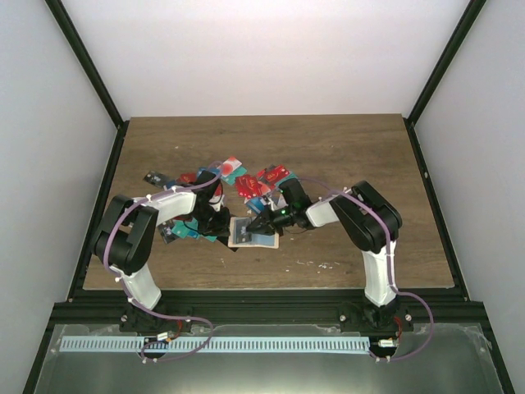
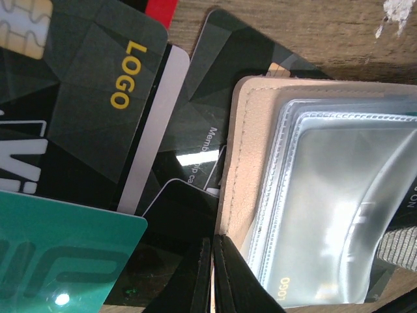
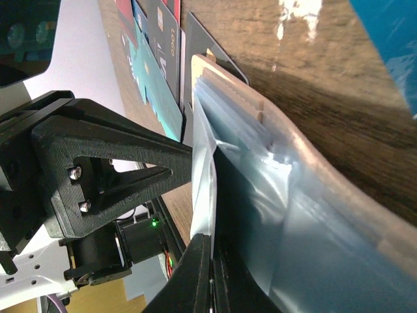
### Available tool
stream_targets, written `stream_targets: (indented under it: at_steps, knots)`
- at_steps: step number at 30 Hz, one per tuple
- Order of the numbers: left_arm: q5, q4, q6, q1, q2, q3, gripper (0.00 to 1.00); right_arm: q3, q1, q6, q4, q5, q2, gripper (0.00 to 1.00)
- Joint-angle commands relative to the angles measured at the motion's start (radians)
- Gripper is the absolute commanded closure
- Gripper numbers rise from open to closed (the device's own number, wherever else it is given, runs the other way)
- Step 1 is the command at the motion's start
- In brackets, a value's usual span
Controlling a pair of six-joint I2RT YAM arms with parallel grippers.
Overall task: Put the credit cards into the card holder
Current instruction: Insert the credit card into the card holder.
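The tan card holder (image 1: 251,233) lies open on the table between both arms. In the left wrist view its beige cover edge (image 2: 242,163) frames clear plastic sleeves (image 2: 332,195). My left gripper (image 2: 213,251) is shut on the left edge of that cover, a thin tan sliver between its fingers. My right gripper (image 3: 211,248) is shut on one clear sleeve (image 3: 205,163), lifting it off the others. Credit cards lie just left of the holder: a black one marked LOGO (image 2: 98,98), a teal one (image 2: 58,261) and a dark membership card (image 2: 208,111).
More credit cards (image 1: 246,176) in red, teal and black are scattered behind the grippers at mid-table. In the right wrist view the left arm's black finger frame (image 3: 111,176) stands close beside the holder. Black frame rails (image 1: 426,189) border the table.
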Motion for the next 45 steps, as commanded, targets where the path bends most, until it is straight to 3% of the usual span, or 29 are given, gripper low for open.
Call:
stream_targets:
  at_steps: [1,7,11,24,45]
  knots:
    - [-0.007,0.006,0.006,-0.007,0.037,-0.002,0.94,0.025,0.028,-0.019,-0.037,-0.036,0.025,0.99]
    - [-0.013,0.005,0.003,-0.006,0.031,-0.003,0.94,0.065,0.029,-0.079,-0.171,-0.006,-0.005,0.93]
    - [-0.018,0.007,0.0,-0.006,0.028,-0.005,0.94,0.107,0.025,-0.15,-0.324,0.046,-0.037,0.82]
    - [-0.03,0.012,-0.018,-0.007,0.023,-0.007,0.94,0.16,0.015,-0.246,-0.534,0.107,-0.1,0.53]
    - [-0.02,0.033,-0.054,-0.007,0.003,-0.013,0.94,0.254,0.051,-0.244,-0.544,0.063,-0.025,0.53]
